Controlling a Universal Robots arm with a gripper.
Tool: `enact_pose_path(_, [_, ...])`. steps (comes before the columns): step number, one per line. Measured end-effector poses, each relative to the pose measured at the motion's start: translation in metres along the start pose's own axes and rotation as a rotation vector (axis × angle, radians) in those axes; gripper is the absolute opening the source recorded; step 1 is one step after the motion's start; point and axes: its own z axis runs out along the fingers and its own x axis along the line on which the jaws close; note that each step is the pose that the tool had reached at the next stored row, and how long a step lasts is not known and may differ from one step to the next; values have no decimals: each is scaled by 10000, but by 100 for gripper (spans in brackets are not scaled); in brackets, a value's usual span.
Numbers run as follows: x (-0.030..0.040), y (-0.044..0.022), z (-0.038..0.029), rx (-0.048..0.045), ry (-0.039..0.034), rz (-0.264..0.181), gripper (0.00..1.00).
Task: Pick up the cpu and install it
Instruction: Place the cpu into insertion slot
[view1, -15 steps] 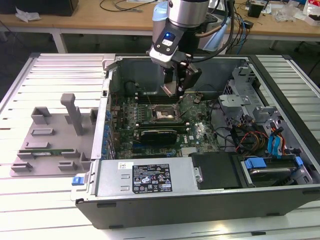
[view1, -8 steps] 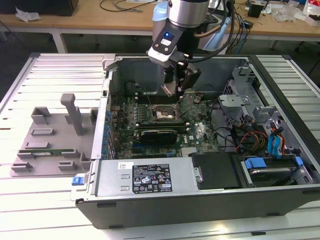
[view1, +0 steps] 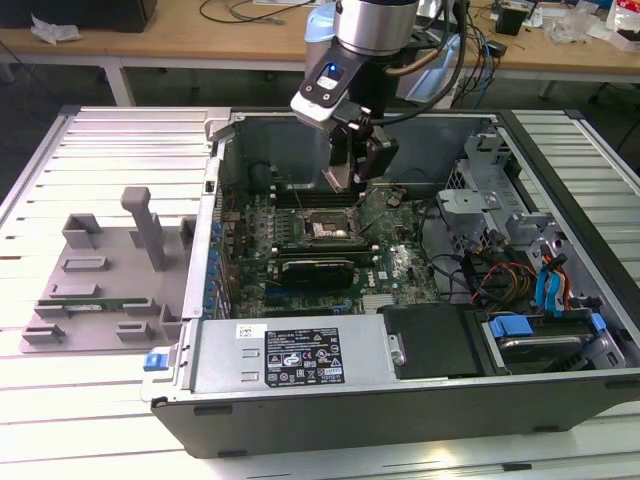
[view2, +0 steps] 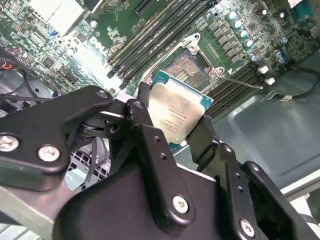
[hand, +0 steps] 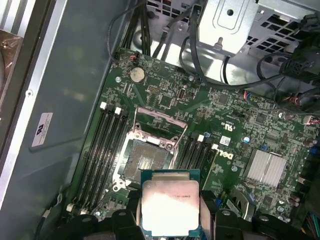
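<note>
— Where's the cpu?
— Gripper fingers pinching it by two edges, held in the air near the open socket, toward the far wall of the case

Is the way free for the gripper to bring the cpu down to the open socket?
Probably yes: the gripper holds the cpu near the socket, which lies uncovered, and no cable or other part seems to lie between them.

Just ahead of the jaws the socket lies open; its raised lid and cables stand beyond.
</note>
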Motion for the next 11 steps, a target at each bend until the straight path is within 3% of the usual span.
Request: enact_pose_path(11, [0,0,3,-11,21,848,55])
